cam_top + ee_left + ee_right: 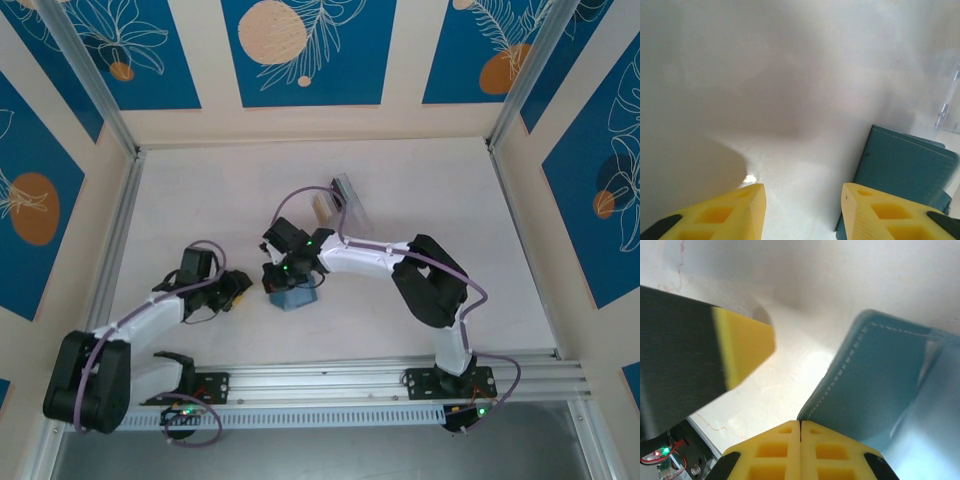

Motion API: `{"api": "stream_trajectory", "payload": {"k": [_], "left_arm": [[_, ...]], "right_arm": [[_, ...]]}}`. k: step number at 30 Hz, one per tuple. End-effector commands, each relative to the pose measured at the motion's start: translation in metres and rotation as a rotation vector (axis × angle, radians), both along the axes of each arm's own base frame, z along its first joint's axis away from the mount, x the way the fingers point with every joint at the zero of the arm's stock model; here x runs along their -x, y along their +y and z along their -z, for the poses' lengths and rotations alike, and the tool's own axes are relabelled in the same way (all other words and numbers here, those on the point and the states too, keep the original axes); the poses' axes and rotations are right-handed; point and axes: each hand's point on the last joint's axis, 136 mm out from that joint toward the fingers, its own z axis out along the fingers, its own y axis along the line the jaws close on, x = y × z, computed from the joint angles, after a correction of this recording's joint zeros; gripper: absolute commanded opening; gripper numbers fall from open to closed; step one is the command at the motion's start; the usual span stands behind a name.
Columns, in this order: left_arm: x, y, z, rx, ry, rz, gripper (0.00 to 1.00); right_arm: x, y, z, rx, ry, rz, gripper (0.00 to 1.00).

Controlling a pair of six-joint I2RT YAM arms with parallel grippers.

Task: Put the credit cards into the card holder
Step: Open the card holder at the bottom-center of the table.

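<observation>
**Card holder (292,299) and table (200,210), a claw on either side**

Your left gripper (802,200) hangs just left of the card holder, fingers apart (bare table between them). Your right gripper (800,426) is right over it, pads pressed together. The holder's stitched edge runs to their tips, and you cannot tell whether a flap is pinched. The left wrist view cuts off the holder's lower corner, and up close its inside blurs. Beyond the holder stands a clear rack (350,205), its contents too small to make out.
</observation>
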Motion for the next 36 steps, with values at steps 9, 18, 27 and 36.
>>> {"api": "stream_trajectory", "payload": {"k": [9, 18, 27, 36], "left_arm": [[-0.008, 0.003, -0.018, -0.06, -0.015, 0.074, 0.48], [-0.026, -0.025, -0.026, -0.016, -0.043, 0.207, 0.43], [-0.044, -0.077, -0.027, 0.024, -0.043, 0.334, 0.17], [-0.052, -0.098, -0.003, 0.056, 0.011, 0.339, 0.03]], "right_arm": [[0.012, -0.005, 0.031, -0.001, 0.156, -0.033, 0.28], [0.012, -0.018, 0.022, -0.134, 0.264, -0.017, 0.54], [0.011, -0.031, 0.022, -0.212, 0.321, 0.009, 0.48], [0.006, -0.04, 0.02, -0.231, 0.319, 0.025, 0.33]]}}
